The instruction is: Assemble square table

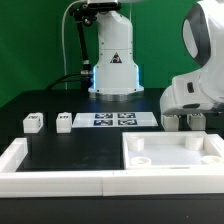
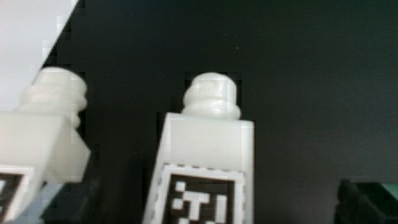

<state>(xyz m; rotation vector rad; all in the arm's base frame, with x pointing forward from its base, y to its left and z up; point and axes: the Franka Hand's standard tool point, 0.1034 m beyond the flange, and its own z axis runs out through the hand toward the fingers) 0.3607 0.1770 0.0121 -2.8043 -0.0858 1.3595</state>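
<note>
At the exterior view's left, two of the square table's legs sit on the black table (image 1: 20, 105): one small white leg (image 1: 33, 122) and, just beside it, a second leg (image 1: 64, 120), both well apart from the arm. Next along lies the marker board (image 1: 105, 120), flat and carrying nothing but its tags, with the long white border wall (image 1: 50, 165) running in front. Further right rests the square tabletop (image 1: 175, 150), rim upward and corner holes showing, with no leg fitted in them. Over its far edge, at the exterior view's right, hangs the gripper (image 1: 186, 122), its fingers spread wide and holding nothing. The wrist view looks along two more legs lying side by side without touching, a near leg (image 2: 205, 160) and an outer leg (image 2: 50, 125). Each is a squarish block with a tag on its face and a rounded peg at one end (whether the peg is threaded is too blurred to tell). These look like light, stiff plastic pieces, smooth enough to slip or twist in a loose pinch. The best hold is probably across the two flat sides of the block's body, square on and away from the peg, which must stay free for its hole. The tabletop seems equally rigid but too broad to span, so its raised rim is the likely place to grasp it.
</note>
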